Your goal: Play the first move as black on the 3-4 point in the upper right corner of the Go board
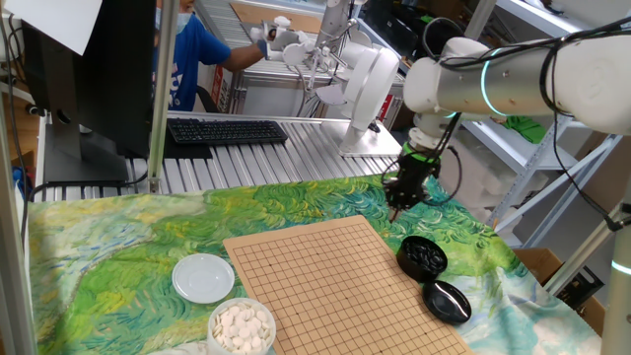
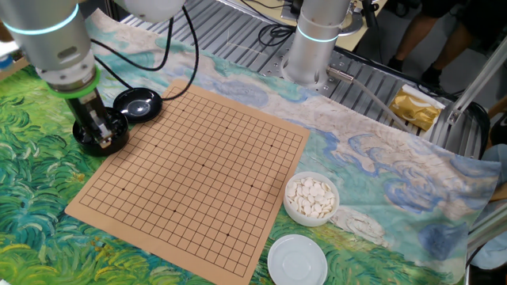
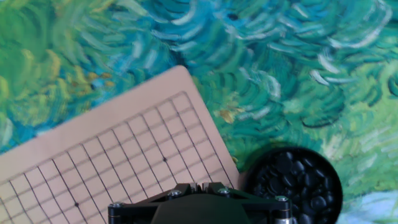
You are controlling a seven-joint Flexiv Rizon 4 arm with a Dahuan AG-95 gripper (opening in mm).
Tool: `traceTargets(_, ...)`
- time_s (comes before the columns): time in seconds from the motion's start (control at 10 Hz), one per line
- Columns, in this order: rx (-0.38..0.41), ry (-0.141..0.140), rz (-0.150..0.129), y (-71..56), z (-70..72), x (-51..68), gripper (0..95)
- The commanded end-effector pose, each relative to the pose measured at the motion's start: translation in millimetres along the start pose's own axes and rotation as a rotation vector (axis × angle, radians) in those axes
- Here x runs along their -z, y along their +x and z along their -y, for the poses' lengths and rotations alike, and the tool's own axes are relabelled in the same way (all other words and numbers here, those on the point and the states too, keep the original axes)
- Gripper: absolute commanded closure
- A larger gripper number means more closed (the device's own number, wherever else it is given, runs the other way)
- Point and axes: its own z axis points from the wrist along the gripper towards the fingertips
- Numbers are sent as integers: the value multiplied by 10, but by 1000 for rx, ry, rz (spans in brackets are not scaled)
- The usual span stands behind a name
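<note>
Claw (image 1: 395, 211): pressed together, pointing down; whether it is pinching a stone cannot be told.
Go board (image 1: 325, 286): lying bare on the patterned cloth (image 1: 118, 247).
Black bowl (image 1: 422, 256): sitting just right of the board.

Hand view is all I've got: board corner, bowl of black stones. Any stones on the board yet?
Observer: None. The Go board has no stones on it in either fixed view.
Operator: Where's white?
Observer: The bowl of white stones sits at the board's opposite side, with its white lid beside it.
Operator: Gripper holding a stone?
Observer: The gripper is shut, pointing down near the bowl of black stones. Whether a stone sits between the tips is too small to tell.
</note>
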Motion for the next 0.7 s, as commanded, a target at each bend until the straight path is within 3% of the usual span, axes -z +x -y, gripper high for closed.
traceTargets(0.1,0,5,13,-6,-115,-50,950)
traceTargets(0.7,11,14,30,-73,-310,-123,950)
